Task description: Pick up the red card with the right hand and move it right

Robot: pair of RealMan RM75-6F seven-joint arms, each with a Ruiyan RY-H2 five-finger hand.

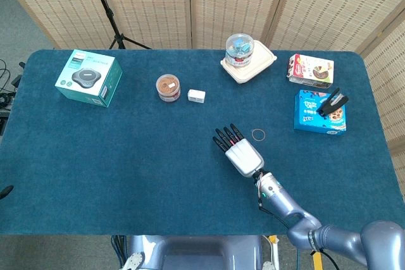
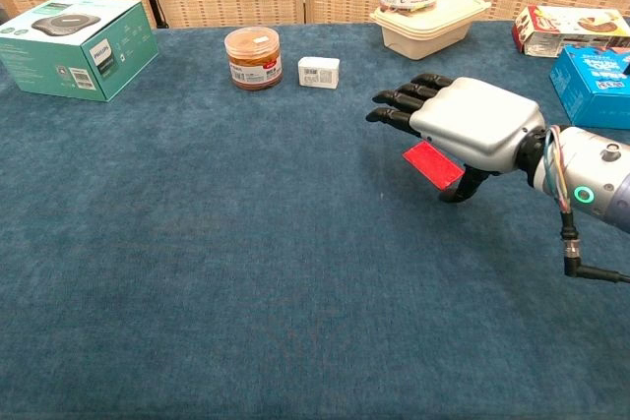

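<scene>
The red card (image 2: 429, 163) lies on the blue tablecloth just under my right hand (image 2: 471, 125), and its near edge looks slightly tilted up. The fingers (image 2: 406, 100) stretch out straight above the card without touching it. The thumb (image 2: 465, 187) reaches down from the palm and touches the card's right corner. In the head view the right hand (image 1: 240, 151) covers most of the card. Of my left hand only a black fingertip shows, at the left edge of the head view.
A small rubber ring (image 1: 258, 135) lies just right of the hand. A brown-lidded jar (image 2: 253, 57) and a small white box (image 2: 318, 72) stand behind and to the left. A beige food container (image 2: 429, 25) with a clear jar on top and a blue snack box (image 2: 598, 86) are to the right.
</scene>
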